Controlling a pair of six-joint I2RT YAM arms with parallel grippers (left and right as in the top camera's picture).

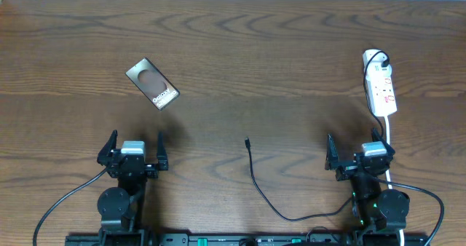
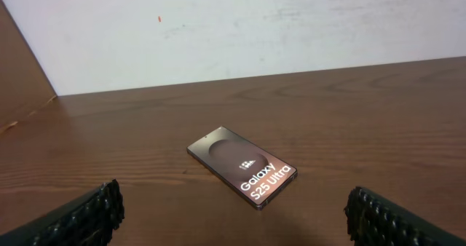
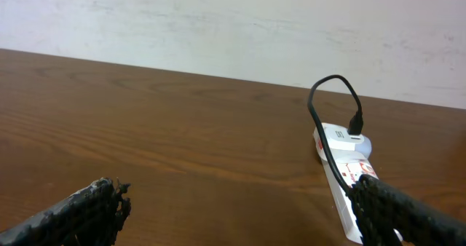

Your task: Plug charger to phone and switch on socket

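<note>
Both hands are spread wide and hold nothing: the left hand (image 1: 135,144) waits at the near edge in line with the phone (image 1: 152,83), the right hand (image 1: 354,150) at the near edge in line with the socket (image 1: 381,86). The phone lies flat and askew on the tabletop (image 1: 255,49), lettered face up. The charger (image 1: 254,175) trails between the two arms, its small plug tip pointing away from the robot and well short of the phone. The socket lies lengthwise at the far right, with a black plug in its far end.

The charger looks light and limp, so I judge the best hold is just behind the tip, where it will keep its aim. The phone is likely stiff but glossy and thin. Pinching its long edges seems safer than pressing its face, and it may slide when the tip pushes in. The socket looks light too and could skid under a press on its switch
</note>
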